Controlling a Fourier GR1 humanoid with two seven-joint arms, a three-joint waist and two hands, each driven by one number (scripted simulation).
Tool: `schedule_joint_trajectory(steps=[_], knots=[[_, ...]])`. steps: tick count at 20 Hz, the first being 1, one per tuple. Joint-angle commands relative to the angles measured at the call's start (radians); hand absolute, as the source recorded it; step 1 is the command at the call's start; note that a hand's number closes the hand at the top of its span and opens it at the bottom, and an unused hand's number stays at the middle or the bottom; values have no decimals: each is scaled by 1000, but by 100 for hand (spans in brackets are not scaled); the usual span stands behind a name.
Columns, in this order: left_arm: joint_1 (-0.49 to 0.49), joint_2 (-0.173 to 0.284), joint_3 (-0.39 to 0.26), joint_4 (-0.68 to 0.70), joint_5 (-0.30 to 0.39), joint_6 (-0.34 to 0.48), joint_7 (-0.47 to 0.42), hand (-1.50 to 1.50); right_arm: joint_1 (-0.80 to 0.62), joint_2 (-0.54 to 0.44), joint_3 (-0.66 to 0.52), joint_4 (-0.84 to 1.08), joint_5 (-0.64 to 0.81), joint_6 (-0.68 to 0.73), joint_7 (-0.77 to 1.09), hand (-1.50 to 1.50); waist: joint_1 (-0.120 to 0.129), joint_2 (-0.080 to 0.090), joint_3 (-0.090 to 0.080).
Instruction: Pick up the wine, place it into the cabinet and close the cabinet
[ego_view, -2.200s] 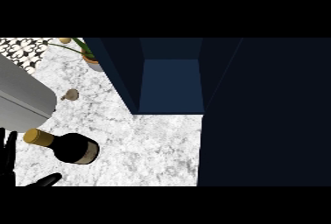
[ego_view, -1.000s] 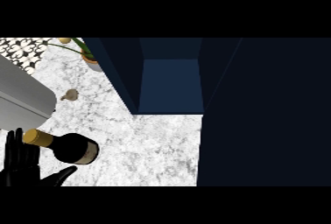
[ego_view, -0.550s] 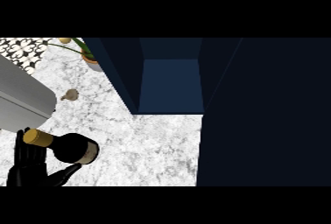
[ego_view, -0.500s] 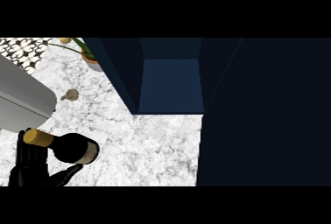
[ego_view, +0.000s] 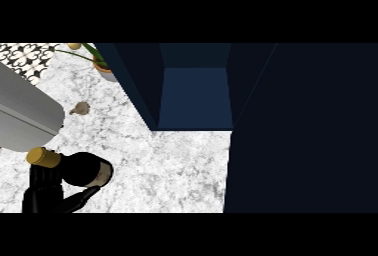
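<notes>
Left hand (ego_view: 46, 192) comes in at the lower left corner of the head view, its black fingers and thumb curling up around the wine (ego_view: 80, 167), but it does not look to have hold of the bottle yet; how fully the fingers close behind it cannot be made out. The right hand is nowhere in view. The wine bottle stands on the marble counter (ego_view: 170, 165) near the left edge, dark-bodied with a gold cap, and whether it is lifted off the surface cannot be told. Judging from this, the pickup is at its start, and the carry, the placing and the closing are all left to do.

Further back, a small round object (ego_view: 80, 107) lies on the counter beside a grey appliance (ego_view: 22, 112). Beyond, the cabinet (ego_view: 193, 95) stands open, its blue interior without the bottle, its dark door (ego_view: 303, 125) swung out to the right. At the back, left of the cabinet, sits a potted plant (ego_view: 102, 62).
</notes>
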Motion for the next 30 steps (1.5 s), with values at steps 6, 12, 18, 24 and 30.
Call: schedule_joint_trajectory(steps=[6, 12, 18, 24, 30], knots=[[-89, 19, 35, 193, 21, -49, -82, -150, 72, 6, -18, -144, -55, 14, 12, -150, -1, 1, 0], [-120, 27, 32, 167, 45, -47, -36, -150, -5, -15, -45, -149, -100, -3, 93, -150, 2, 0, 0], [-176, 29, 30, 313, 50, -136, -148, 150, -41, -4, -45, -125, -88, -19, 102, -150, 2, 1, 0], [-132, 20, -39, 284, -15, -160, -184, 150, 1, -14, -82, -147, -121, 9, 102, -150, 2, -1, 0], [-102, 57, -114, 277, -162, -118, -266, 150, 3, 13, -38, -175, -64, -18, 115, -150, -4, -2, 0]])
